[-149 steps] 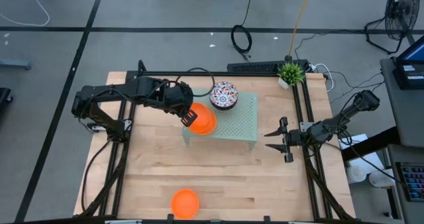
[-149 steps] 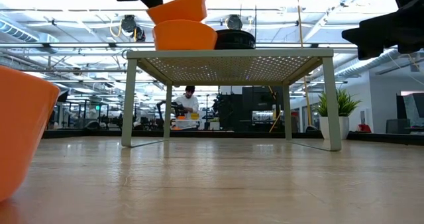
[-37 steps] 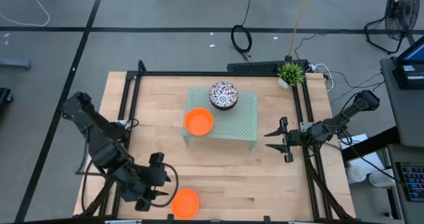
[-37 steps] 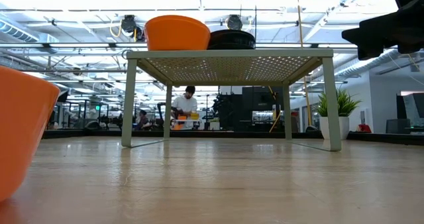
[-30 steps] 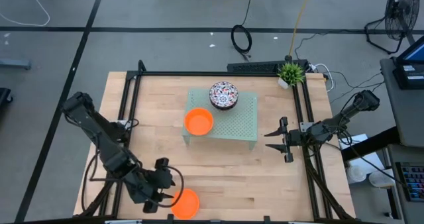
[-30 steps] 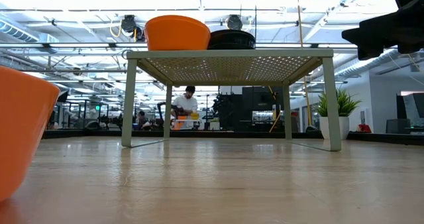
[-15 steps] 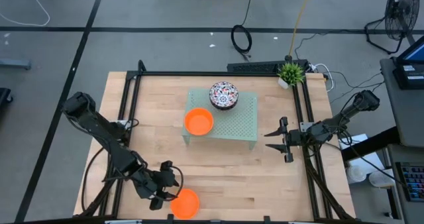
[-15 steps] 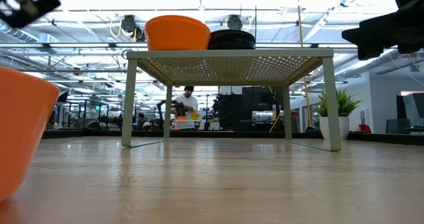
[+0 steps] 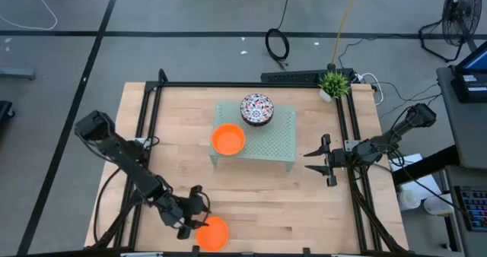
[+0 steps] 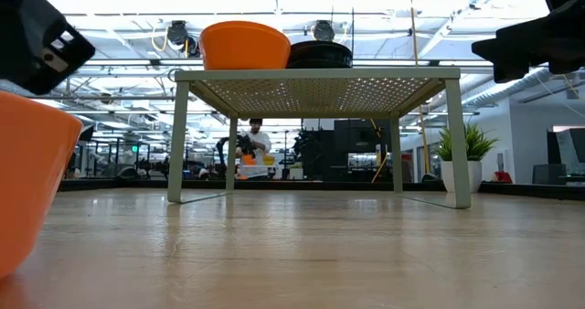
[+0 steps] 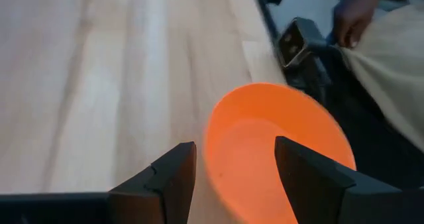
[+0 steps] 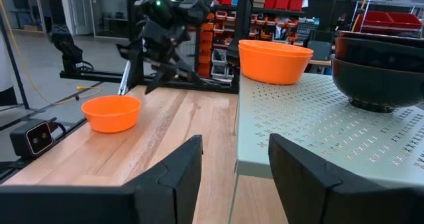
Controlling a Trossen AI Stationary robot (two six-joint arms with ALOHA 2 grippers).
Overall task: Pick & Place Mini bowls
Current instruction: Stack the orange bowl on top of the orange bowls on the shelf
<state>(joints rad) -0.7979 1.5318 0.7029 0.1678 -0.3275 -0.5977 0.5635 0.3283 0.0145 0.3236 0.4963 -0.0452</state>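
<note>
A plain orange mini bowl [image 9: 213, 233] sits upright on its base near the table's near edge. My left gripper [image 9: 195, 222] hangs open just above its left rim. In the left wrist view one finger [image 11: 169, 177] is outside the bowl [image 11: 275, 151] and the other [image 11: 308, 177] is over its hollow, and neither touches it. Another orange bowl [image 9: 228, 140] and a floral bowl [image 9: 256, 109] stand on the pale green rack [image 9: 278, 143]. My right gripper [image 9: 312, 162] waits open at the table's right side.
The rack stands on four legs [image 10: 178, 144] at the table's middle-far part, with bare wood in front of it. A small potted plant [image 9: 332, 82] is at the far right corner. A small camera [image 11: 301, 38] and a person's hand [image 11: 354, 12] are beyond the near edge.
My left gripper has come down and toward the table's near side, onto the orange bowl at the near edge, and now shows in the low view. The orange bowl it held above the rack has been set down there.
</note>
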